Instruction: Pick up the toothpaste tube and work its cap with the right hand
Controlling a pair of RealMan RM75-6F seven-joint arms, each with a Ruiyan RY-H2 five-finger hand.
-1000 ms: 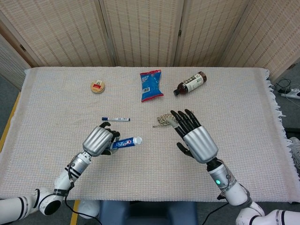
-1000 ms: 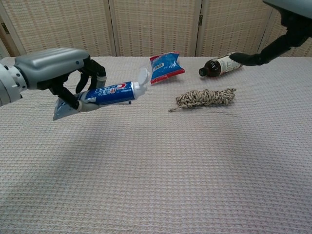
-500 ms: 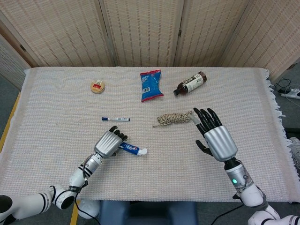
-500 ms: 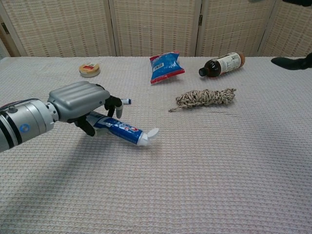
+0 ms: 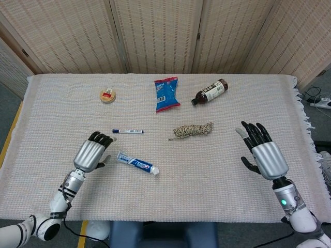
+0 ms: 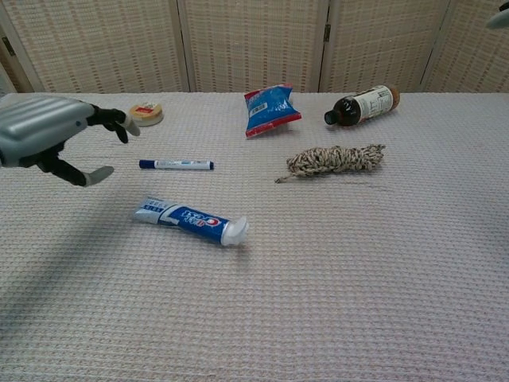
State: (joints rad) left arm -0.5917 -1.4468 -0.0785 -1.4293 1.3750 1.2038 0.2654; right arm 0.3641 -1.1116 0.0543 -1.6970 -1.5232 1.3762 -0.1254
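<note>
**A:** Where is the toothpaste tube [image 5: 137,164] now?

**B:** Flat on the bench [image 5: 62,119], crimped end toward the left hand [image 5: 91,153], white cap [image 6: 234,231] toward the middle. The tube is blue and white with a red mark; the lettering is too small for me to read for certain.

**A:** Is anyone holding it?

**B:** No. The left hand floats just beside the crimped end, fingers spread, nothing in it. Half a second ago it was wrapped round the tube, and a second ago it had the tube lifted clear of the cloth.

**A:** And the right hand [image 5: 261,152]?

**B:** Out near the right edge, fingers apart and empty, well away from the tube. It has drifted rightward over the last second; earlier it was above the coil of rope [image 5: 192,130].

**A:** What else lies around?

**B:** A blue-capped marker [image 5: 128,131] just beyond the tube. Further back, a round tin [image 5: 107,95] with a red label, a blue snack bag [image 5: 166,94] with red trim, and a brown bottle [image 5: 209,92] lying on its side; its white label carries print I cannot make out. Those have not shifted.
</note>
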